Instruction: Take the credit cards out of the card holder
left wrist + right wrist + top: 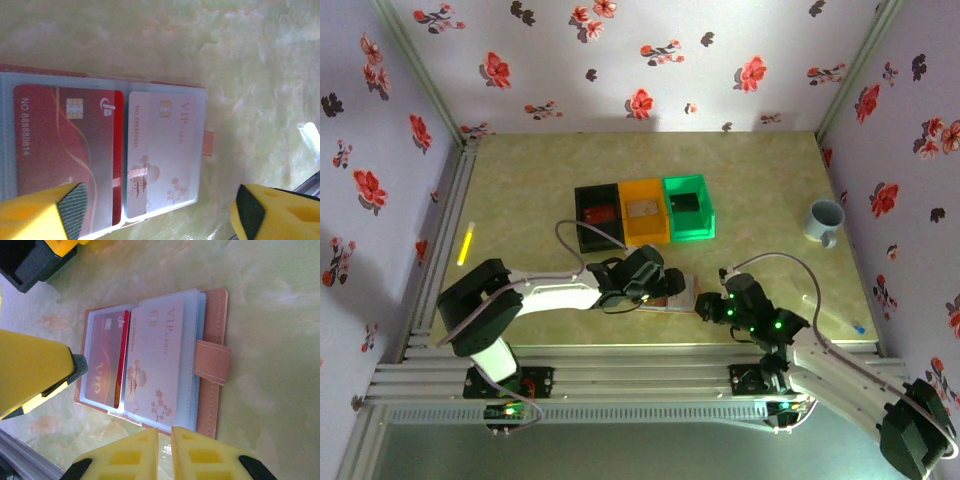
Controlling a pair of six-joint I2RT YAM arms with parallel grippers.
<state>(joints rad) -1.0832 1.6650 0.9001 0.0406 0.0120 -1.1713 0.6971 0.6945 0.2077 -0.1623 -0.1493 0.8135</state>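
The card holder [677,292] lies open on the table between my two grippers, pink cover [213,330] and strap to one side. Its clear sleeves [126,86] hold a red card [60,145] [102,360] and a white VIP card [160,155] [152,365], side by side. My left gripper [160,215] [642,280] is open just above the holder, one pad [72,207] over the red card's end and the other off the holder over the table. My right gripper [165,445] [713,306] is at the holder's near rim, jaws almost together with nothing visible between them.
Black [598,217], orange [644,212] and green [688,207] bins stand in a row behind the holder. A grey mug [823,220] sits at the right, a yellow stick [466,243] at the left. The aluminium rail [640,375] borders the near edge.
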